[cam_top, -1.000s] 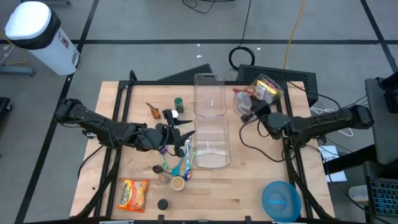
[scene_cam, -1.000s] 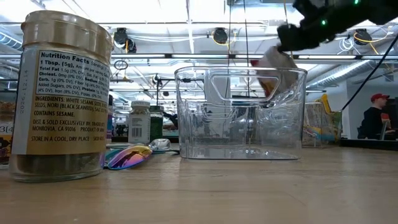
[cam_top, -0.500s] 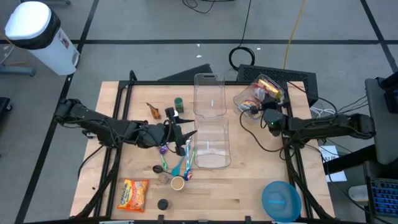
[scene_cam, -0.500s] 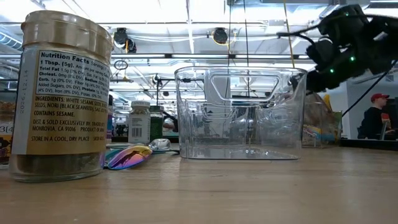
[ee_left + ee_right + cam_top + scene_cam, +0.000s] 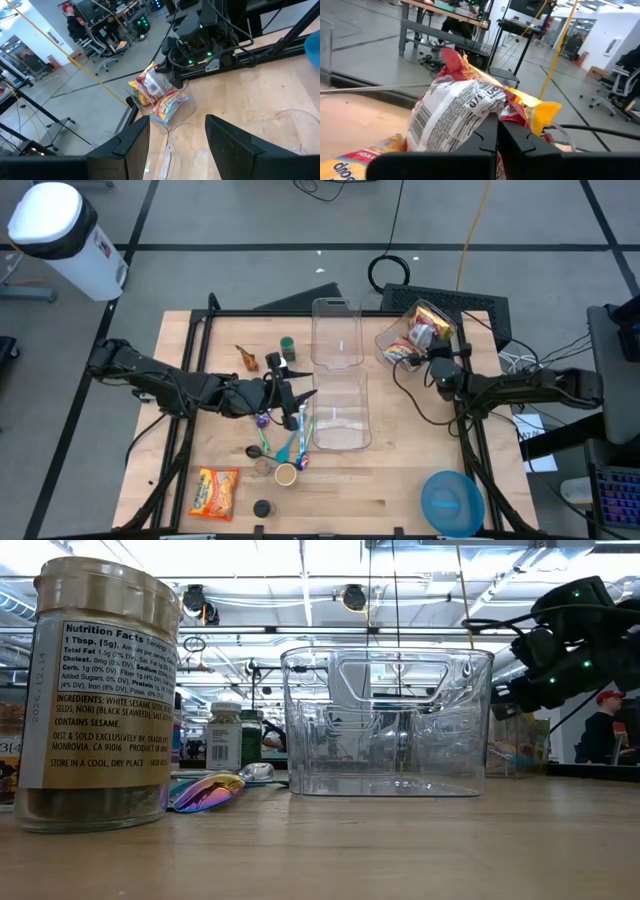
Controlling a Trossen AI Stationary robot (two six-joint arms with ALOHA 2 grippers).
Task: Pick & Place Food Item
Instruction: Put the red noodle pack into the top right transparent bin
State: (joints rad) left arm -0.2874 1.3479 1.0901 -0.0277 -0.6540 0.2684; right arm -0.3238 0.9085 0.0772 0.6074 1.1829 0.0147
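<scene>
Both fingers of the right hand (image 5: 498,135) press together at a snack bag (image 5: 465,112) in the clear bin (image 5: 415,335).

Glossy crinkled foil snack bags (image 5: 465,107), clear plastic bin (image 5: 385,725), pale wood table (image 5: 400,470).

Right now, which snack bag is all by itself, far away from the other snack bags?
The orange snack bag lying flat at the table's front left. The other crinkly packets are bunched together at the far right, by the right gripper.
</scene>
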